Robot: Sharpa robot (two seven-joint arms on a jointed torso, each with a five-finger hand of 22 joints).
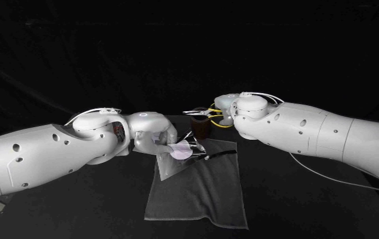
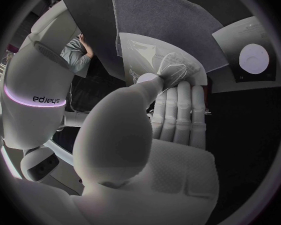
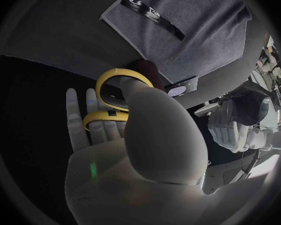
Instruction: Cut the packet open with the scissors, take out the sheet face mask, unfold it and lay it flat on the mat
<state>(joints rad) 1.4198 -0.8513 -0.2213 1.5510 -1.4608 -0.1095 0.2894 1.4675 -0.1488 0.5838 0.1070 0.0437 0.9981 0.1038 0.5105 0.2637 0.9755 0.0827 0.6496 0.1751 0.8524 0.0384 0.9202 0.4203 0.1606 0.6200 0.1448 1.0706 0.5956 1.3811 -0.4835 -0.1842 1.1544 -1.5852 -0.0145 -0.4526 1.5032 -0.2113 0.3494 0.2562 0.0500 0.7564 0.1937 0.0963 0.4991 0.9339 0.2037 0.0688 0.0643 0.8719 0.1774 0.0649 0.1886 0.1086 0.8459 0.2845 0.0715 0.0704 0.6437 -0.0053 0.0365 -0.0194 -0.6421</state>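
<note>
Presently the work stands past the first step: the packet is cut and the cutting tool is only now being put down.

The black tabletop [image 1: 71, 206] carries a grey mat [image 1: 201, 195] at lower centre of the head view, with only a thin black strip laid flat on it so far. The left robot hand [image 1: 154, 135], left of centre, pinches the pale, translucent packet [image 1: 175, 165] between thumb and fingers near one edge and holds it over the mat's upper left corner. I cannot tell whether the packet's lower corner touches the cloth.

The right robot hand [image 1: 225, 110], just right of centre, is at the yellow-handled scissors [image 1: 207, 111]. They appear level across the top of a dark holder [image 1: 202, 128] beside the mat's top edge. In the right wrist view the thumb lies across the upper loop and the fingers run straight behind the lower one. Whether that amounts to a firm grip cannot be told.

In my judgement the next move requires letting go of both loops and leaving the scissors at the holder. The blades have already cut off the packet's edge.
</note>
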